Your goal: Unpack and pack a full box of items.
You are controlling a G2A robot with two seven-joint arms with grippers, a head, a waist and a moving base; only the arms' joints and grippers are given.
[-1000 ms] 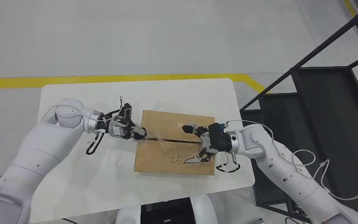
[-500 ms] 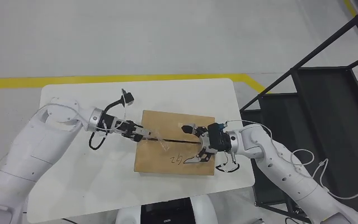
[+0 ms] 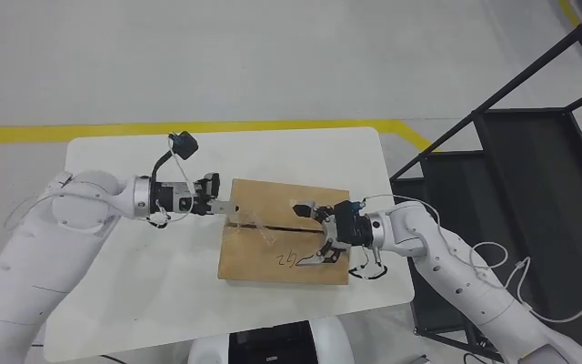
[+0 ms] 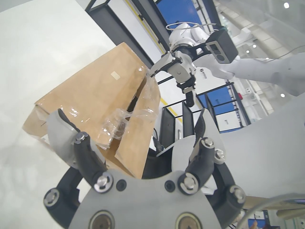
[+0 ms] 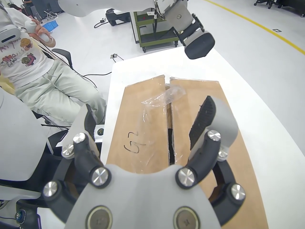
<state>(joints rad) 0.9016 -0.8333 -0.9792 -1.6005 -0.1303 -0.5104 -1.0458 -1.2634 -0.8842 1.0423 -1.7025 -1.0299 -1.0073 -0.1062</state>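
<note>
The box (image 3: 282, 241) is plain brown cardboard, flat on top and shaped like a rectangle; it lies on the smooth white table (image 3: 136, 291); its two top flaps meet at a thin dark gap down the middle; a strip of clear, crinkly tape (image 3: 264, 232) sticks up from the gap; the left gripper (image 3: 221, 196) sits at one short end of the box, fingers apart; the right gripper (image 3: 307, 235) hovers over the other end, fingers spread wide across the gap.
</note>
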